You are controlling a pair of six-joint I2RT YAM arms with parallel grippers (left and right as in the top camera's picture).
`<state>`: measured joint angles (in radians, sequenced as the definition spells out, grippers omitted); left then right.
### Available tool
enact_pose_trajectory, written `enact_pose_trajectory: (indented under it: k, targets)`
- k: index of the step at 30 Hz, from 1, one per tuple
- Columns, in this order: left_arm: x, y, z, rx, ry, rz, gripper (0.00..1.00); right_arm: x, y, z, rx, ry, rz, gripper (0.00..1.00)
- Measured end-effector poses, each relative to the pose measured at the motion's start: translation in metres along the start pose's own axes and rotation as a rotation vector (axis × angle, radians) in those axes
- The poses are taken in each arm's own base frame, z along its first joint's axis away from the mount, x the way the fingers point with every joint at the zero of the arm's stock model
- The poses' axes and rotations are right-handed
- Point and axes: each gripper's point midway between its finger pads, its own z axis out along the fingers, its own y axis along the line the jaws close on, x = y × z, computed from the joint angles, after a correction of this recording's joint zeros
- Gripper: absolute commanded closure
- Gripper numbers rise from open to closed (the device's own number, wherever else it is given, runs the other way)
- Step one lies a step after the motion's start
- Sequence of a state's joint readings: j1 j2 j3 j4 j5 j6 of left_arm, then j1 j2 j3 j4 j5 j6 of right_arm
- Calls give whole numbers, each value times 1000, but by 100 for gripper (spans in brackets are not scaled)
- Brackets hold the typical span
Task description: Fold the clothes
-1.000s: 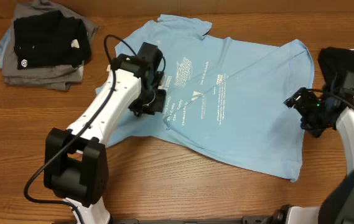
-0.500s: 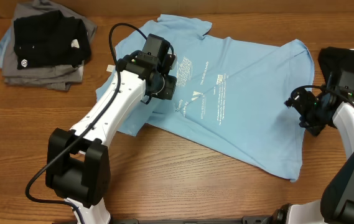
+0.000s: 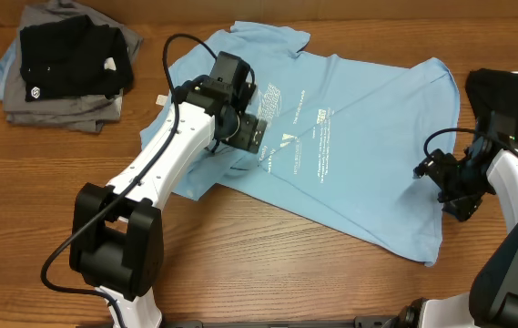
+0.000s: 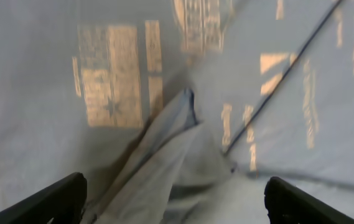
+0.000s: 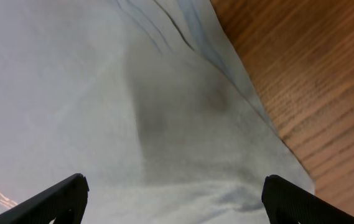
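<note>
Shirt on wooden table

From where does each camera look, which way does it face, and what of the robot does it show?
Overhead: above, facing down on the brown wooden table, the light blue printed cotton T-shirt and both arms.
Left wrist: on the left gripper, facing the shirt's white lettering; its open fingers show.
Right wrist: on the right gripper, facing the shirt's edge; its open fingers show.
All share the T-shirt.
</note>
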<state>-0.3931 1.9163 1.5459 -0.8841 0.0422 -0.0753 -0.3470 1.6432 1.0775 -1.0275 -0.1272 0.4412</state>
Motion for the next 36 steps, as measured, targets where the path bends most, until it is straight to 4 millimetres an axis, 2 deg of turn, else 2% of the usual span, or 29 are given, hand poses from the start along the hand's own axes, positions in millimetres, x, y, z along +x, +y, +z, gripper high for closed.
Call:
enact_pose_trajectory:
  k: [4, 6, 12, 16, 19, 22, 31, 36]
  targets:
    - [29, 4, -3, -19, 120, -17, 4, 13, -6, -2, 23, 48, 8, 6]
    - [45, 7, -6, -42, 184, -36, 7, 19, -9, -6, 30, 64, 10, 6]
    - [87, 25, -27, -133, 349, -122, 7, 38, -9, -35, -8, 53, 6, 2]
    - [101, 35, -42, -164, 392, -199, 2, 53, -10, -56, -36, 34, -9, 0]
    - [102, 39, -44, -166, 391, -242, 1, 61, -13, -65, -43, 30, -24, 0]
    - [105, 40, -37, -144, 395, -294, 2, 69, -16, -68, -34, 48, -30, 0]
    - [127, 29, 4, 15, 414, -416, 7, 77, -13, -68, -64, 89, -63, 0]
    - [135, 25, 12, 39, 424, -431, 8, 88, -6, -66, -116, 140, -70, 1]
